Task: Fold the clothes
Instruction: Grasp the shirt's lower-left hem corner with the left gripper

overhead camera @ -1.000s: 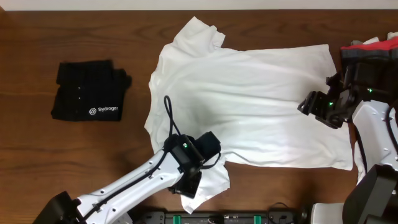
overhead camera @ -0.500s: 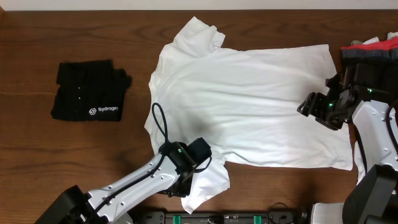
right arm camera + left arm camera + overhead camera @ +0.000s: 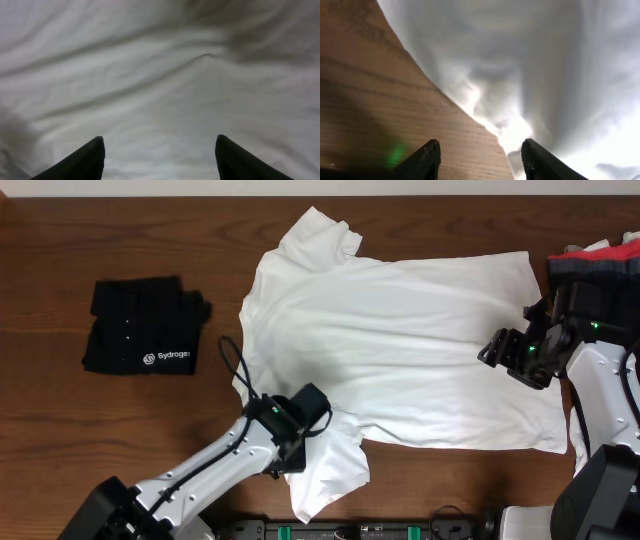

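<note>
Shifted leftward, the left gripper (image 3: 480, 152), wide and empty like the right gripper (image 3: 160, 147), sits at the edge of the large white short-sleeved fabric T-shirt (image 3: 400, 330), spread unfolded on the brown wooden table (image 3: 60, 410); only the black logo-printed garment (image 3: 140, 325) lies folded.

White T-shirt (image 3: 400, 345), black folded garment (image 3: 140, 325)

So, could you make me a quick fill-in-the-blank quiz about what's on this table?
The spread-out T-shirt is ____.
The folded garment bearing a printed logo is ____.
The left end effector and the right end effector are both ____, gripping nothing.
Missing words: white; black; open.
</note>
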Robot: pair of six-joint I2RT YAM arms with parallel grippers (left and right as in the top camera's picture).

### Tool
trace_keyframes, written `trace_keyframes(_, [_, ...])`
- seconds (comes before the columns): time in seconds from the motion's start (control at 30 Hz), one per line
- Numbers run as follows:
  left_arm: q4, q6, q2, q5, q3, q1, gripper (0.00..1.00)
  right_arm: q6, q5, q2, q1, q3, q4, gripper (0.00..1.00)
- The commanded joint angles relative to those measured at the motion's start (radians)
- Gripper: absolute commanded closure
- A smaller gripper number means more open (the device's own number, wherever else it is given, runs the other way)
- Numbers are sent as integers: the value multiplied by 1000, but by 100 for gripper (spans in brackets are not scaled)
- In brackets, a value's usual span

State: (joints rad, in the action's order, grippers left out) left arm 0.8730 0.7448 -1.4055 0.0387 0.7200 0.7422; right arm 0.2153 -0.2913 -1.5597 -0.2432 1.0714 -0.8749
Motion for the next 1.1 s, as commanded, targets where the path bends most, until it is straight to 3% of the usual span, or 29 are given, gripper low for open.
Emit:
trace_keyframes(0.0, [-21, 13, 1, 47, 1, -77, 45, -14, 3, 4, 8, 5, -6, 31])
trace_keyframes(0.17, [-29, 12, 1, 157, 1, -197, 45, -14, 3, 4, 8, 5, -23, 30])
trace_keyframes(0.53, [-66, -9, 1, 126, -9, -331, 41, -14, 3, 4, 8, 5, -35, 30])
trace_keyframes(0.8, [-148, -22, -43, 151, -65, -347, 42, -14, 3, 4, 8, 5, -43, 30])
trace_keyframes(0.93, [-186, -37, -80, 144, -68, -361, 58, -14, 3, 4, 8, 5, -50, 30])
trace_keyframes(1.07, [-200, -37, -103, 130, -68, -366, 61, -15, 3, 4, 8, 5, -58, 30])
